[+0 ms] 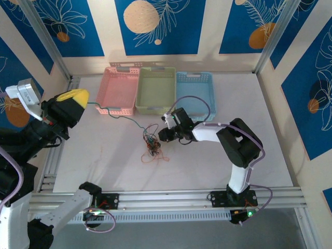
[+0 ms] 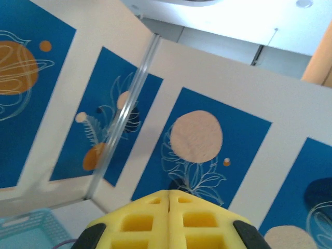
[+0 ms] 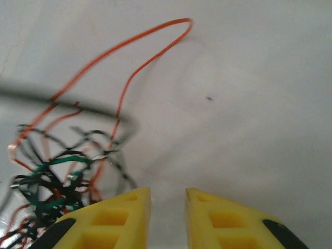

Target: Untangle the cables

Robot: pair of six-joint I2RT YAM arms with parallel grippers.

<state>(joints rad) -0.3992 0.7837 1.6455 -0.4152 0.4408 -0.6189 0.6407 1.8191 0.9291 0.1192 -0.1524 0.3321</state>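
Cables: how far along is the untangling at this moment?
Done: nothing visibly; the cables sit in one clump. In hand: the left gripper, shut, seems to hold one strand stretched out of the clump; the right gripper, jaws slightly apart, is beside it. Left: nearly all the separating.

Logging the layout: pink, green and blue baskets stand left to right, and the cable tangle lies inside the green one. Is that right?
No. The top external view shows the cable tangle on the table, nearer than the green basket, not in it. The rest holds.
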